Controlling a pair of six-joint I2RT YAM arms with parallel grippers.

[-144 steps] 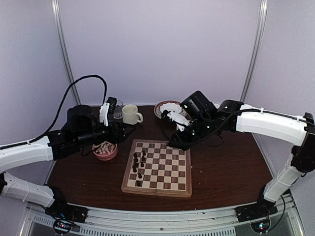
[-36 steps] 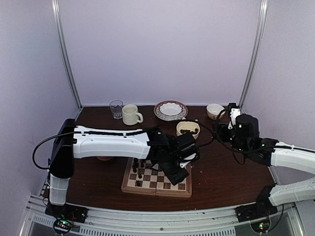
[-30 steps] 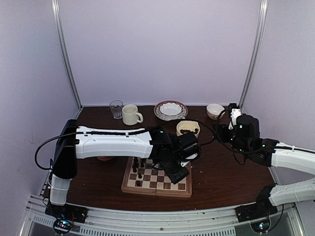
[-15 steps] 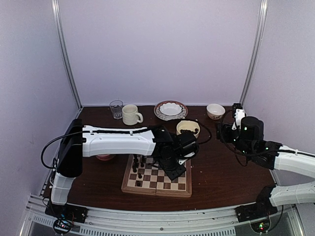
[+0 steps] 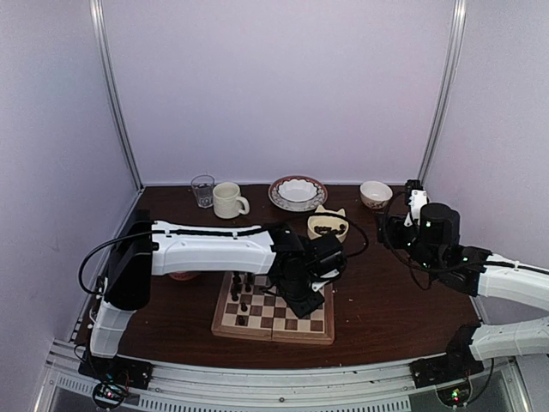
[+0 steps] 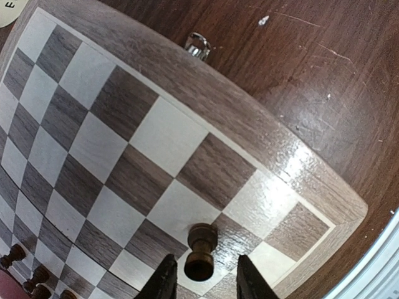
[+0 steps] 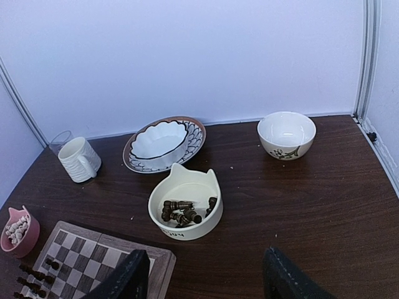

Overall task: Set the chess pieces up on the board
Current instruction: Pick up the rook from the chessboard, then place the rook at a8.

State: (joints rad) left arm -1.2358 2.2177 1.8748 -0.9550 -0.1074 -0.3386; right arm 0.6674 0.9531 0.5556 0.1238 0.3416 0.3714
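Left tool is spread a bit, straddling one dark chess piece with a thin gap visible on each side, so it is not pinching. The piece stands upright on the board, long axis vertical, rounded head toward the wrist camera, near a corner just inside the border. Can't tell the exact square, as the base is hidden by its own head. The left arm reaches out low from its base, long white link lying across the bench, wrist bent down over the board's right half. Right tool is spread wide, nothing between the fingers, hovering above the bench. The right arm is folded back at the right side, wrist raised and aimed toward the back wall. The left wrist view alone shows the straddled piece and a metal clasp on the board's edge. In the top view the arm covers that piece. The top view gives the other dark pieces standing in a cluster on the board's left half. The right wrist view looks into the cat-eared cream bowl, just behind the board, with loose dark pieces lying on their sides. It also shows the pink bowl of pale pieces left of the board. Along the back are a glass, mug, scalloped dish and small white bowl.
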